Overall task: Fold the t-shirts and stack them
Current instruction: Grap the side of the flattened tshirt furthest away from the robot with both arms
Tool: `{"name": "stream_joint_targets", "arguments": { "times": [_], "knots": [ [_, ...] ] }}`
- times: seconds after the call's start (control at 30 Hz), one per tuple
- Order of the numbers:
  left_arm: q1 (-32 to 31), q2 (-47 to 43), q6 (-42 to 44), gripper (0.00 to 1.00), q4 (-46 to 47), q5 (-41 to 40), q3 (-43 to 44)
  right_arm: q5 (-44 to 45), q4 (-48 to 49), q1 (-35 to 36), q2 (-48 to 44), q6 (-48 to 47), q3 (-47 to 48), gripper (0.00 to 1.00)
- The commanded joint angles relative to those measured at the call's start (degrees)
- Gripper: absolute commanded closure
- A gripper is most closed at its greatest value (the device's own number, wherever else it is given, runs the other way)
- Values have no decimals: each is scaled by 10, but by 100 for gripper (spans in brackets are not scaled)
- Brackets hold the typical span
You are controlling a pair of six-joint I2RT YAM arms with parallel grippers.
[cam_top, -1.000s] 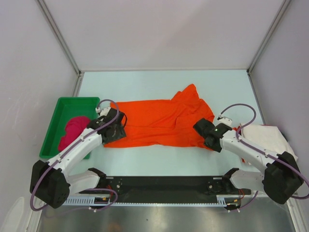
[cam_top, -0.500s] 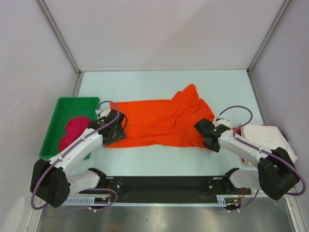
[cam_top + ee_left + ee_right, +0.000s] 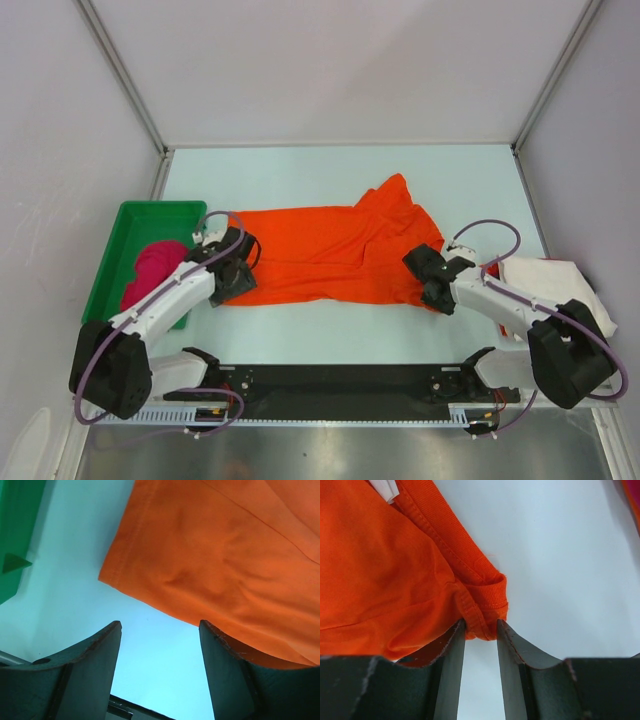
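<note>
Orange t-shirt (image 3: pixel 330 255) lies spread on the counter (image 3: pixel 330 180) between both arms' jaws; a pink t-shirt (image 3: pixel 150 270) lies left of the left jaws, an off-white t-shirt (image 3: pixel 555 285) right of the right jaws. Left wrist: jaws wide, shirt hem just ahead, bare counter between. Right wrist: jaws narrow around a folded shirt corner; whether pinched, cannot tell.

Table (image 3: pixel 330 170): orange shirt (image 3: pixel 320 255), white shirt (image 3: pixel 560 278), tray (image 3: pixel 135 225)
</note>
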Motion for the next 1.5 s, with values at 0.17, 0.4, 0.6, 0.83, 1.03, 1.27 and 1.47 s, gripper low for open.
{"name": "stream_joint_targets", "arguments": {
  "times": [0.17, 0.4, 0.6, 0.83, 1.03, 1.27, 1.47],
  "knots": [
    [54, 86, 20, 33, 3, -38, 18, -4, 21, -5, -2, -14, -10, 64],
    [60, 147, 25, 35, 19, -16, 23, -6, 25, -10, 2, -19, -13, 79],
    [64, 170, 20, 36, 23, -17, 18, -11, 23, -27, -2, -24, -17, 96],
    [75, 192, 18, 36, 18, -19, 21, -12, 10, -52, 26, -14, -13, 100],
    [90, 186, 24, 36, 16, -24, 23, -10, 6, -70, 32, -3, -15, 100],
    [105, 192, 37, 36, 16, -25, 30, -16, 21, -120, 28, -14, -20, 100],
    [116, 195, 41, 36, 16, -23, 31, -24, 29, -155, 21, -29, -22, 100]
  ]
}}
